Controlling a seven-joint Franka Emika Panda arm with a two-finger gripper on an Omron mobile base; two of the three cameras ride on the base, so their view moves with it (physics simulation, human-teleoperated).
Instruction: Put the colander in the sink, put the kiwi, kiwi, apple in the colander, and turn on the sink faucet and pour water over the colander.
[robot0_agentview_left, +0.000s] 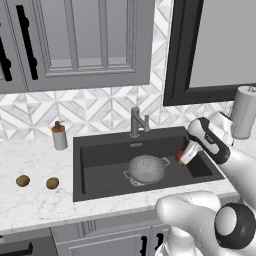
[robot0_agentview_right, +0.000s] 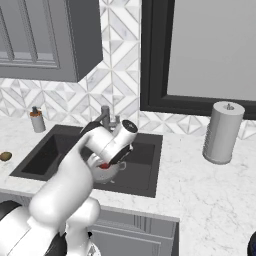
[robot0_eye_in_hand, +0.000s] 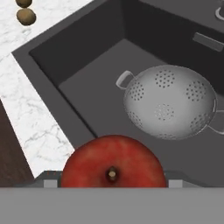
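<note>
The silver colander sits upside down on the floor of the dark grey sink, left of centre; the hand view looks down onto its bottom. My gripper hangs over the right part of the basin, above and to the right of the colander, shut on the red apple, which hides the fingertips. Two brown kiwis lie side by side on the counter left of the sink. Behind the basin stands the grey faucet, its spout angled right. Water is out of view.
A white soap dispenser stands at the sink's back left corner. A paper towel roll is on the marble counter to the right. Grey wall cabinets and a dark-framed window are above.
</note>
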